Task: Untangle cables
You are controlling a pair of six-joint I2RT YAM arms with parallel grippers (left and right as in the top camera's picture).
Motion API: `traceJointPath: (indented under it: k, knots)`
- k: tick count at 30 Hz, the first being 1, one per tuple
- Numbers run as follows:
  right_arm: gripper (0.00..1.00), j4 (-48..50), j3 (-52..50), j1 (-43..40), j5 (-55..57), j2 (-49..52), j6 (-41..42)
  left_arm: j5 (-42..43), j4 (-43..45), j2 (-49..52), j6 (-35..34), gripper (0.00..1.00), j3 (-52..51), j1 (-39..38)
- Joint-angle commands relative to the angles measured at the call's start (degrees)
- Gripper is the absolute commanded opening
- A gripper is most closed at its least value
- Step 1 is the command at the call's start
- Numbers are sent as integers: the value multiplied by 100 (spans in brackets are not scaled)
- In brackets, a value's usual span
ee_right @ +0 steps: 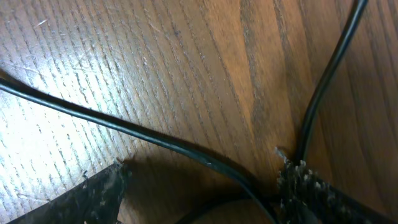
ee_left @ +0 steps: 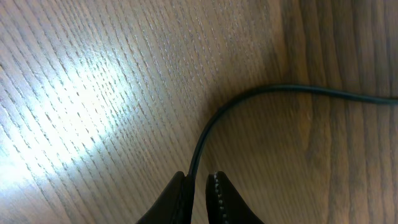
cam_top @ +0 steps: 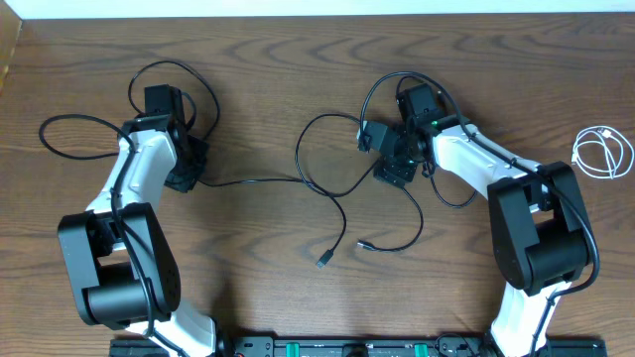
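A black cable runs across the table from my left gripper toward the middle. It ends in a plug. In the left wrist view that gripper is shut on this cable, which leaves the fingertips and curves right. A second black cable loops around my right gripper, and its plug lies lower down. In the right wrist view the fingers stand wide apart, open, low over the wood. One black strand passes between them and another rises beside the right finger. A white cable lies coiled apart at the far right.
Thicker black arm cables arc behind both wrists, one on the left and one on the right. The arm bases stand at the front edge. The wooden table lies behind the arms.
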Motion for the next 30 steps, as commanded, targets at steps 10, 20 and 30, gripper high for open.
traceJointPath:
  k: [10, 20, 30]
  knots:
    - [99, 562, 125, 125, 1274, 249, -87, -31, -17, 76, -79, 14, -46, 2]
    - [99, 433, 149, -33, 883, 249, -81, -31, -15, 76, -76, 14, -46, 2]
    - [96, -103, 149, -284, 595, 525, 70, -31, -20, 76, -76, 14, -46, 2]
